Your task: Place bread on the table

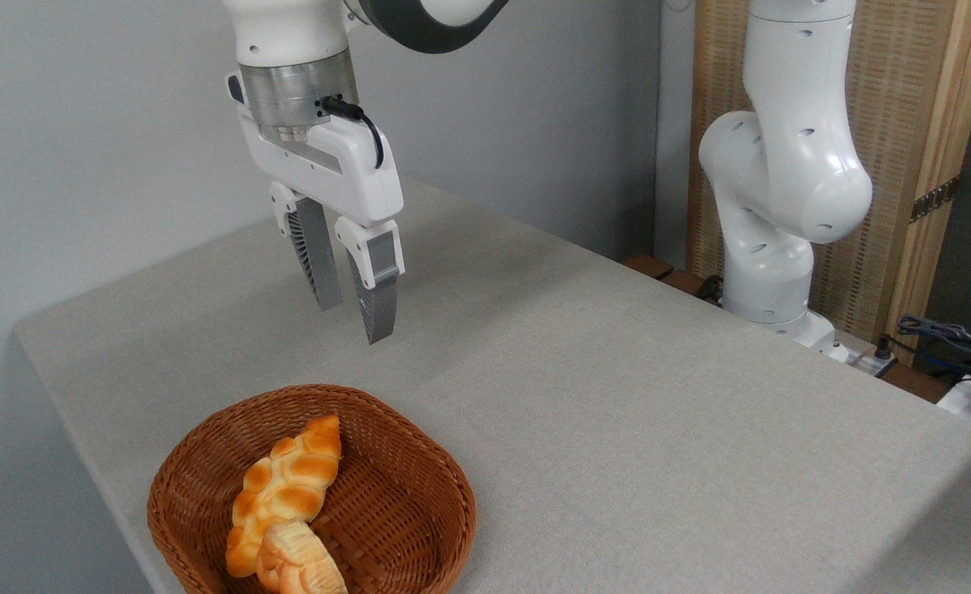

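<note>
The gripper hangs above the table, well apart from the wicker basket, with its two fingers pointing downward and a wide gap between them; nothing is held. The bread — the small scalloped bun — lies inside the basket at its near left side, touching the lower end of the long braided loaf and partly resting against it (its lower edge is cut off by the frame, so its full outline cannot be confirmed). The step in hand appears to be the approach for pickup. To execute it well, keep the fingers fully open while descending, since the present gap looks wide enough to straddle the bun. Position the gripper over the bun's centre, not over the loaf, and orient the fingers so that neither one lands on the loaf or on the basket wall — the side of the bun facing the loaf offers little clearance. Descend vertically, stop short of the woven floor, and close gently, as the bun is likely soft and may deform. Lift straight up until clear of the rim before moving sideways toward bare cloth. The main risk is dragging the loaf or tipping the light basket.
</note>
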`<state>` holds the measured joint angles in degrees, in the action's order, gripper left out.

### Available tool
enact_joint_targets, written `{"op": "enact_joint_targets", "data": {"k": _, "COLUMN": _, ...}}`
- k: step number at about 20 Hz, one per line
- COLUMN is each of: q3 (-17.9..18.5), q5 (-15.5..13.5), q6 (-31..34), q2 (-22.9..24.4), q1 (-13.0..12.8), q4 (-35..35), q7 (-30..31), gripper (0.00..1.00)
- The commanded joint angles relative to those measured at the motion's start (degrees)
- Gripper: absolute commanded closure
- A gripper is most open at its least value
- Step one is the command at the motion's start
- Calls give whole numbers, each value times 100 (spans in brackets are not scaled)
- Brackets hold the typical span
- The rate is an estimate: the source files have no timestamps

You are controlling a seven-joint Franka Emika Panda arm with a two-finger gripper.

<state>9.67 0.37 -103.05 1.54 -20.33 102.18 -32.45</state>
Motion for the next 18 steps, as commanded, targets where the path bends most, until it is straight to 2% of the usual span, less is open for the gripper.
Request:
{"op": "enact_joint_targets", "data": {"k": 1, "q3": 18, "q5": -37, "q6": -5, "q2": -23, "q1": -15, "q4": -66, "q7": 81, "gripper": 0}}
{"op": "enact_joint_targets", "data": {"k": 15, "q3": 18, "q5": -29, "q6": -22, "q2": -23, "q1": -15, "q4": -58, "q7": 55, "gripper": 0}}
{"op": "enact_joint_targets", "data": {"k": 18, "q3": 26, "q5": -20, "q6": -363, "q2": -31, "q1": -6, "q4": -5, "q7": 55, "gripper": 0}}
